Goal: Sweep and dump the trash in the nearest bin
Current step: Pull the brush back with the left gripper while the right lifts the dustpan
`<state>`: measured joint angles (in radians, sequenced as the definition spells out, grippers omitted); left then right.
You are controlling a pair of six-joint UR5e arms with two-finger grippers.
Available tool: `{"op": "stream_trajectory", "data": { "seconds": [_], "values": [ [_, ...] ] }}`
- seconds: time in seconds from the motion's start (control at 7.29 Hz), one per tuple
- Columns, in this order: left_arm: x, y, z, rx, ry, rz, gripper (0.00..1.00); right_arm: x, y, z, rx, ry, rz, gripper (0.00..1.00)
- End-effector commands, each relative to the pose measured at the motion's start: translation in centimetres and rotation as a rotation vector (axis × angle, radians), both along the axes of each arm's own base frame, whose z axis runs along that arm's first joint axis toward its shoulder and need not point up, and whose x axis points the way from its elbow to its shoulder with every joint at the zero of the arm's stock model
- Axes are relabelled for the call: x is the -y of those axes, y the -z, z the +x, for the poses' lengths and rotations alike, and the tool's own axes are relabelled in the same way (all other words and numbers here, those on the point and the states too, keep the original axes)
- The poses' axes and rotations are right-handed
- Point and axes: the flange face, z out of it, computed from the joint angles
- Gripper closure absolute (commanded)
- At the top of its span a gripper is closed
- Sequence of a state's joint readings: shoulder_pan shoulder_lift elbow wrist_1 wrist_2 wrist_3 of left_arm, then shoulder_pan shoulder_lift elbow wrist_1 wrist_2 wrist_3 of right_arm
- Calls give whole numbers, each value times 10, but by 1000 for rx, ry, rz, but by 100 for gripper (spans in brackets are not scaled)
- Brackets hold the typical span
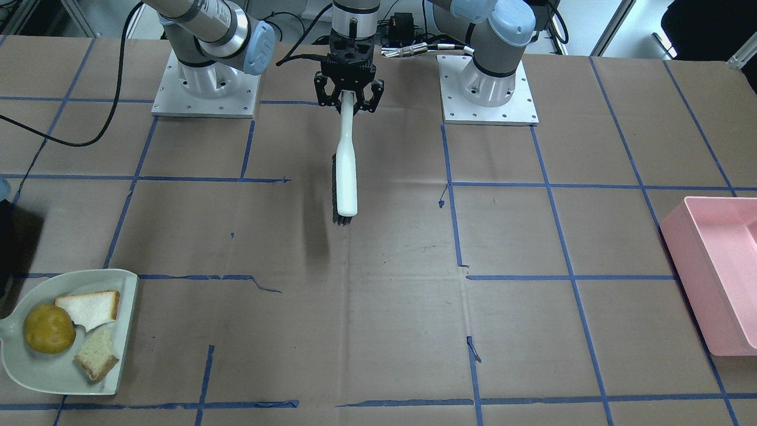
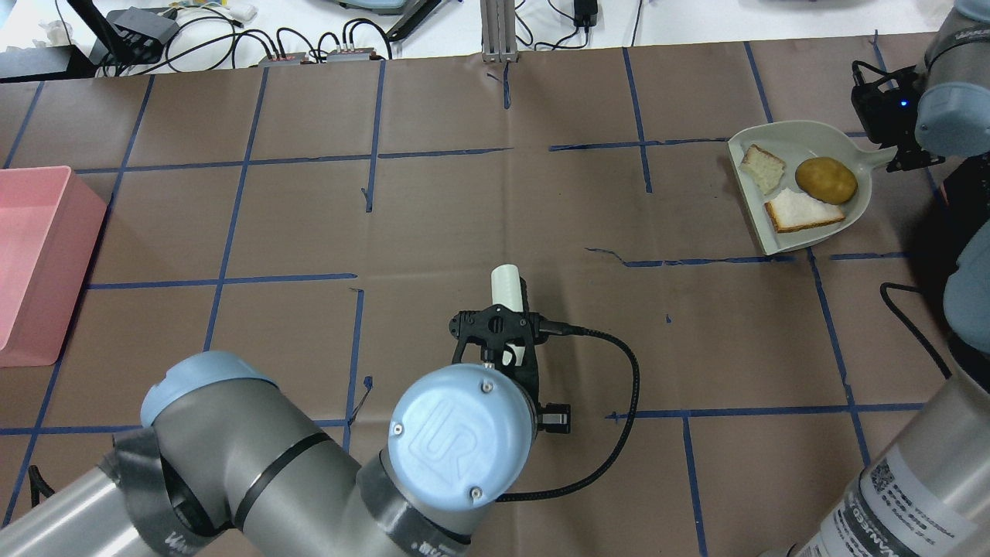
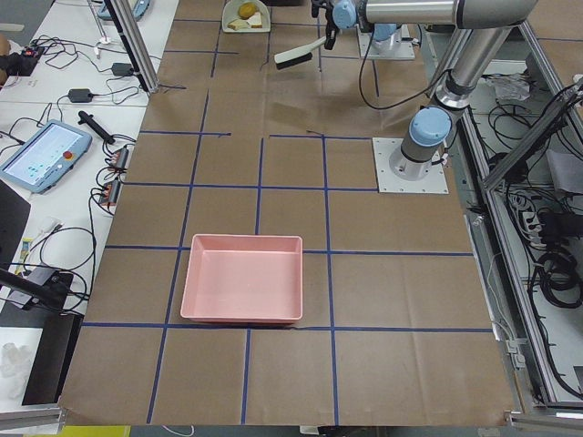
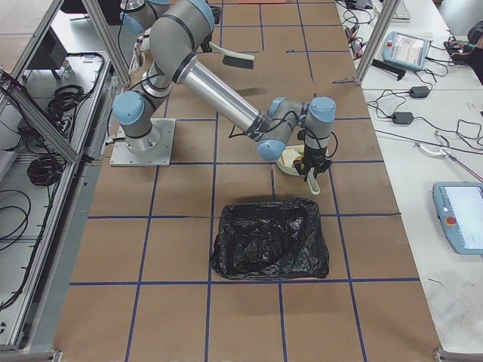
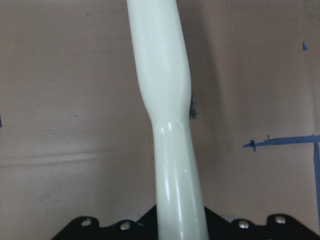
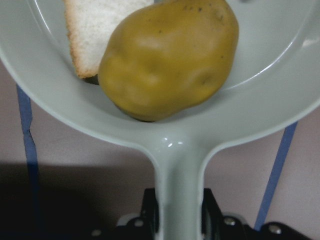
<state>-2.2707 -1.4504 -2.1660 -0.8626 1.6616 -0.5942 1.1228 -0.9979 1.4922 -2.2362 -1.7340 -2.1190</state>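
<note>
The trash lies in a pale green dustpan (image 1: 35, 367): a yellow-brown potato (image 1: 49, 328) and two bread pieces (image 1: 89, 309) (image 1: 96, 355). In the overhead view the dustpan (image 2: 827, 139) is at the far right, with the potato (image 2: 826, 179) and the bread (image 2: 800, 210) in it. My right gripper (image 6: 180, 220) is shut on the dustpan's handle (image 6: 179, 165); it also shows in the overhead view (image 2: 897, 155). My left gripper (image 1: 349, 106) is shut on the handle of a white brush (image 1: 346, 171), held above the table's middle, bristles pointing down.
A black-bagged bin (image 4: 272, 237) stands just beyond the dustpan (image 4: 290, 160) at the table's right end. A pink bin (image 2: 31, 255) stands at the far left end. Brown paper with blue tape lines covers the table (image 1: 414, 296).
</note>
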Motion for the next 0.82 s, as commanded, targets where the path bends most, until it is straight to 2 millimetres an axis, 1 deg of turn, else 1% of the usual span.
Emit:
{"op": "stream_trajectory", "data": {
  "seconds": [0.0, 0.14, 0.27, 0.41, 0.55, 0.69],
  "values": [
    [-34, 21, -2, 51, 105, -63, 100, -3, -19, 2, -2, 28, -27, 100],
    [-48, 26, -5, 56, 139, -89, 100, -8, -30, 4, 7, 58, -20, 100],
    [-63, 37, -2, 68, 158, -117, 100, -13, -46, 7, 13, 81, -22, 100],
    [-74, 48, 5, 88, 156, -164, 100, -16, -55, 13, 15, 88, -17, 100],
    [-76, 51, 7, 87, 149, -165, 100, -21, -70, 18, 19, 95, -14, 100],
    [-76, 59, 8, 95, 117, -149, 100, -30, -90, 22, 21, 104, -16, 100]
  ]
}}
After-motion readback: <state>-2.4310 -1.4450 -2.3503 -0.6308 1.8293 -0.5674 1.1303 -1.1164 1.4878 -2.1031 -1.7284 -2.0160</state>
